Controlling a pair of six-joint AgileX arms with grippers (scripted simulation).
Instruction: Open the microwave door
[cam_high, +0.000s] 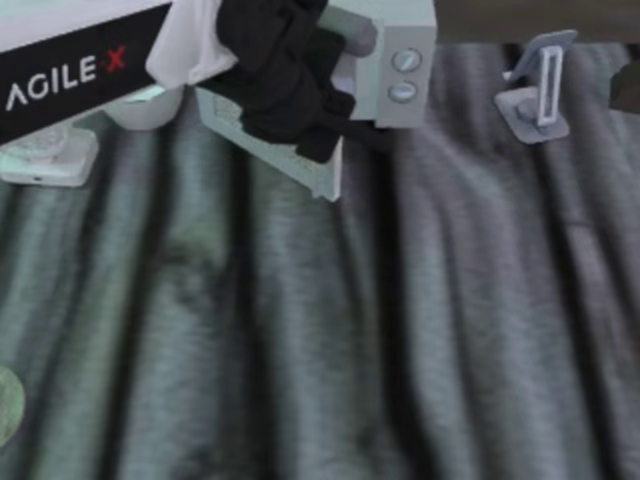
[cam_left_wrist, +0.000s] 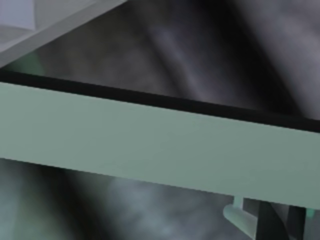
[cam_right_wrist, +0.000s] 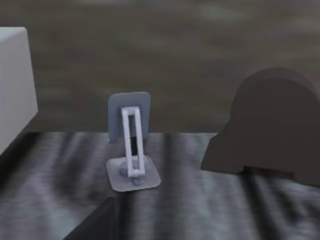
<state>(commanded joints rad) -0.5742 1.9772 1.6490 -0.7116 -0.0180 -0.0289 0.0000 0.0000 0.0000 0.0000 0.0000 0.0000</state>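
The pale microwave (cam_high: 400, 40) stands at the back middle of the table, its two round knobs (cam_high: 404, 76) facing the front in the top view. The microwave door (cam_high: 300, 165) stands swung out from the body, toward the table's front left. My left gripper (cam_high: 325, 140), black, reaches down over the door's free end. In the left wrist view the door's edge (cam_left_wrist: 150, 145) fills the middle as a pale green band. There the dark fingers (cam_left_wrist: 270, 225) close round the door's round handle bar (cam_left_wrist: 240, 220). Only a dark piece of my right gripper (cam_right_wrist: 97, 222) shows.
A pale phone stand (cam_high: 540, 95) stands right of the microwave, also in the right wrist view as the stand (cam_right_wrist: 131, 145). A dark rounded object (cam_right_wrist: 270, 130) sits beside it. A pale object with a flat base (cam_high: 45, 155) is at the back left. Rumpled grey cloth (cam_high: 400, 330) covers the table.
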